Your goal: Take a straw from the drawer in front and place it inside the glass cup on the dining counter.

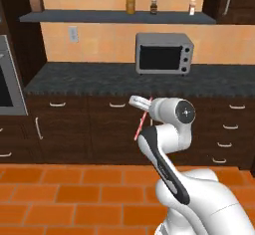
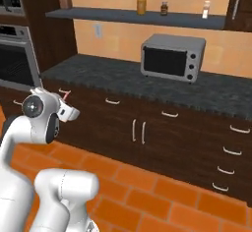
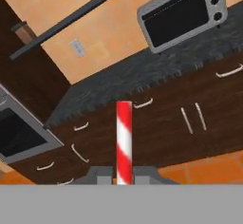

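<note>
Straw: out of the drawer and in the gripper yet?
Out and gripped. The straw rises between the shut gripper fingertips in the hand view; from the left base view it slants beside the hand, clear of the closed drawer fronts.

The straw (image 3: 124, 142) looked smooth and slightly glossy, like striped plastic or coated paper. At mid-frame the cabinets (image 1: 94, 129) showed dark wood grain with polished metal handles (image 2: 138, 131). The counter (image 1: 99, 78) above appeared as rough speckled stone, the microwave (image 1: 164, 54) brushed metal, the floor (image 1: 74, 194) matt tile.
</note>
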Tool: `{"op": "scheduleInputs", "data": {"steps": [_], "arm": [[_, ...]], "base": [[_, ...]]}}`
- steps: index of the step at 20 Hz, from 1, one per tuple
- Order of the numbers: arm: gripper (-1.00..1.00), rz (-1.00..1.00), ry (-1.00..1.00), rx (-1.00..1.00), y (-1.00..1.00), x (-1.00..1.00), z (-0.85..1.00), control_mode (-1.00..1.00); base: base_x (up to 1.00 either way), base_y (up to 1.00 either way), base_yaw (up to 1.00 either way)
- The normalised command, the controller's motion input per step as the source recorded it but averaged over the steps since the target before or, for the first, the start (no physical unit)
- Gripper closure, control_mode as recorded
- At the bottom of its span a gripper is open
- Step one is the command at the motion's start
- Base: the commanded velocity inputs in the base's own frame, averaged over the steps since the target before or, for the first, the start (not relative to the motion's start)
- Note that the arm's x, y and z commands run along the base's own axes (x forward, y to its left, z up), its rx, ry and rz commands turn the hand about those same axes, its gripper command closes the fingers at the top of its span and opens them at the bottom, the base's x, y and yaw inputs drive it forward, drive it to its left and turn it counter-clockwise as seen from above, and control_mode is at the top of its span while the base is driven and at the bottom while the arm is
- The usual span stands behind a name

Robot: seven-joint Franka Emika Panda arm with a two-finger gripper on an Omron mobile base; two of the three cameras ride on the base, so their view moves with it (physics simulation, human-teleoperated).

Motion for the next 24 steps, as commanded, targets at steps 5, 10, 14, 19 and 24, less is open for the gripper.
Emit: {"op": "scheduleInputs", "data": {"steps": [5, 10, 14, 19, 24], "arm": [[1.00, 0.00, 0.00, 0.00, 0.00, 0.00, 0.00, 1.00], [1.00, 0.00, 0.00, 0.00, 0.00, 0.00, 0.00, 1.00], [1.00, 0.00, 0.00, 0.00, 0.00, 0.00, 0.00, 1.00], [1.00, 0.00, 0.00, 0.00, 0.00, 0.00, 0.00, 1.00], [1.00, 0.00, 0.00, 0.00, 0.00, 0.00, 0.00, 1.00]], "base": [[1.00, 0.35, 0.52], [0.83, 0.40, 0.57], [0.41, 0.55, 0.65], [0.26, 0.63, 0.66], [0.57, 0.46, 0.61]]}}
